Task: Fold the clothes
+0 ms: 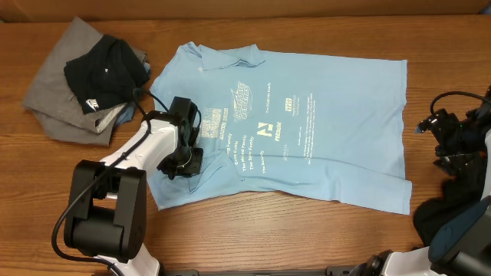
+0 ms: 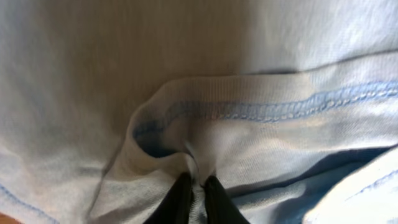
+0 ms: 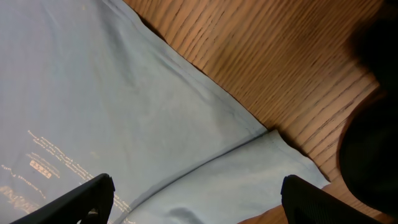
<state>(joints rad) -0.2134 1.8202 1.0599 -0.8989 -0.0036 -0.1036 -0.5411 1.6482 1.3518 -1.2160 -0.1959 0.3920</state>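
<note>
Blue shirt (image 1: 353,100) flat overhead, left wrist shows jaws pinching hem (image 2: 267,109)

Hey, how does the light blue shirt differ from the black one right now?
The light blue shirt lies spread flat mid-table; the black shirt sits crumpled atop a grey shirt. The left gripper pinches the blue one's edge; no gripper touches the black one. Both show white print.

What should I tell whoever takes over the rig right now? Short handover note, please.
Left gripper: shut, pinching a hemmed edge of the light blue shirt.
Right gripper: open, above the shirt's edge, holding nothing.
The shirt lies spread flat on the table; black shirt and grey shirt sit heaped beside it.
Done: no fold yet. Left: all the folding.
</note>
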